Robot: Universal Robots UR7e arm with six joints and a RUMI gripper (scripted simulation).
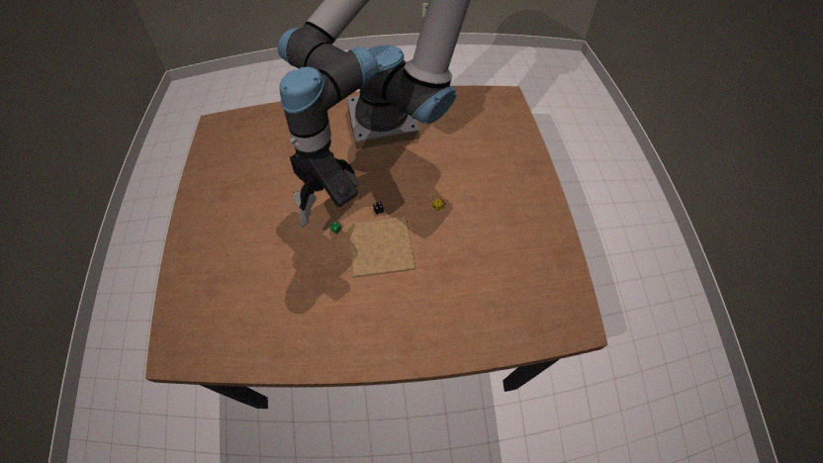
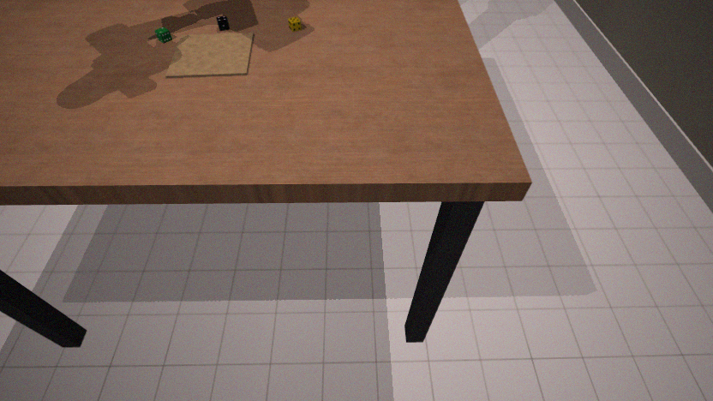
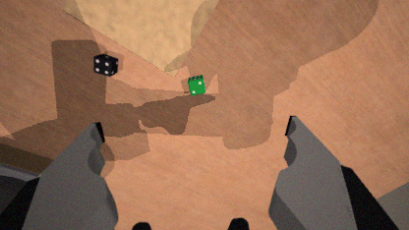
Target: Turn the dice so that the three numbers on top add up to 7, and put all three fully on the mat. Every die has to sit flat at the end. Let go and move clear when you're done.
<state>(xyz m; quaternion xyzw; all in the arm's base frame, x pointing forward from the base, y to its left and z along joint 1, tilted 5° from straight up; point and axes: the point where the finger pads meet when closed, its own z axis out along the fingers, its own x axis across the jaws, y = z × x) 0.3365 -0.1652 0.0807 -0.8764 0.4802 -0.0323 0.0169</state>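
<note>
Overhead, the end effector [image 1: 321, 212] [image 3: 196, 120] gapes open; the exterior view cuts it off.

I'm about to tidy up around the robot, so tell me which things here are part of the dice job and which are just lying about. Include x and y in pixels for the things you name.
Part of the job:
- green die [image 1: 335, 228] [image 2: 163, 34] [image 3: 197, 86]
- black die [image 1: 378, 208] [image 2: 223, 22] [image 3: 105, 65]
- yellow die [image 1: 437, 204] [image 2: 294, 23]
- mat [image 1: 382, 247] [image 2: 212, 56] [image 3: 143, 29]
- open gripper [image 1: 322, 212] [image 3: 196, 120]

Just lying about:
- nothing that I can see on the table [image 1: 489, 288] [image 2: 349, 124] [image 3: 197, 182]
</note>
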